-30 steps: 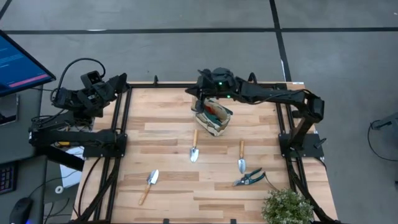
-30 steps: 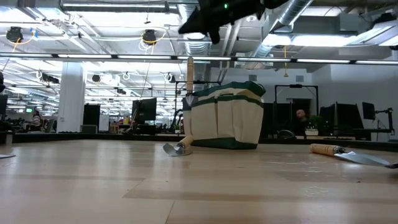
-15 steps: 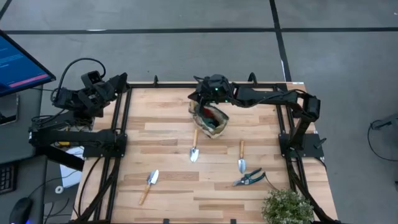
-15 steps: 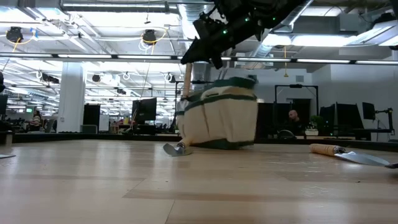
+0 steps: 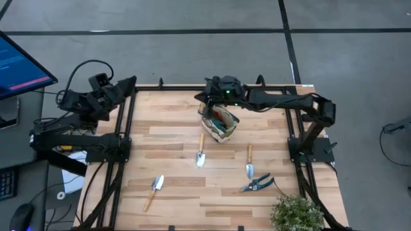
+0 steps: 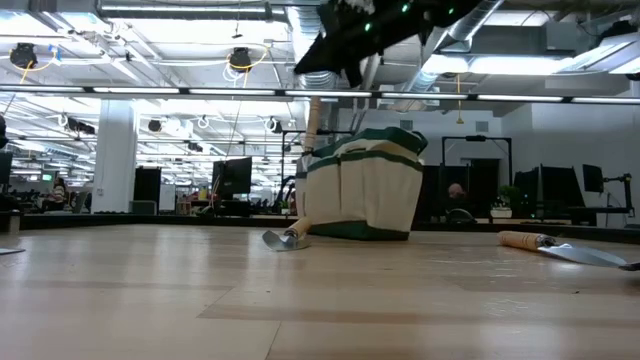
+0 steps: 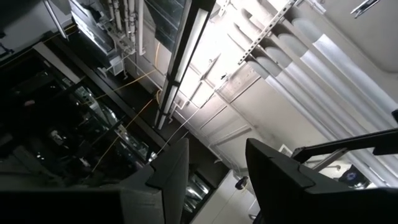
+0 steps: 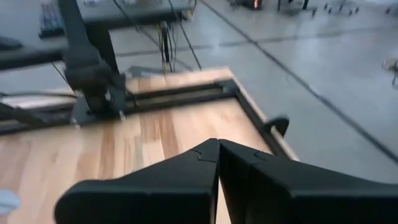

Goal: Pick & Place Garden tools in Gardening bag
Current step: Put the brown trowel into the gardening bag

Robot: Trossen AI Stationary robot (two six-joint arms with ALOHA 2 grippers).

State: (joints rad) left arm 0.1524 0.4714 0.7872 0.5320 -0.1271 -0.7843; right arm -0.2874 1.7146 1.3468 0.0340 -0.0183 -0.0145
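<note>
The right claw [image 5: 210,102] hangs over the far middle of the tabletop [image 5: 173,138], just above the far rim of the gardening bag [image 5: 219,123]; its fingers [image 8: 186,180] are pressed together with nothing between them. The bag, beige canvas with teal trim, stands upright on the wood, and a trowel handle [image 6: 311,125] pokes up out of its near-left pocket, tipped slightly off vertical. Something red and black [image 5: 221,119] lies inside the bag's open mouth.

Four more tools lie flat on the boards. One wooden-handled trowel [image 5: 200,151] sits just in front of the bag, its long axis running front to back, handle toward the bag and silver blade toward the near edge. A second trowel [image 5: 249,162] lies to the right of it, pointing the same way. A third trowel [image 5: 154,190] rests near the front left, angled, blade up toward the bag. The blue-handled pruning shears [image 5: 257,185] lie just beside the second trowel's blade.

The left claw [image 5: 128,83] waits at the far left corner, off the wood, its fingers [image 7: 273,180] spread apart. A leafy plant [image 5: 297,213] sits at the front right corner.
</note>
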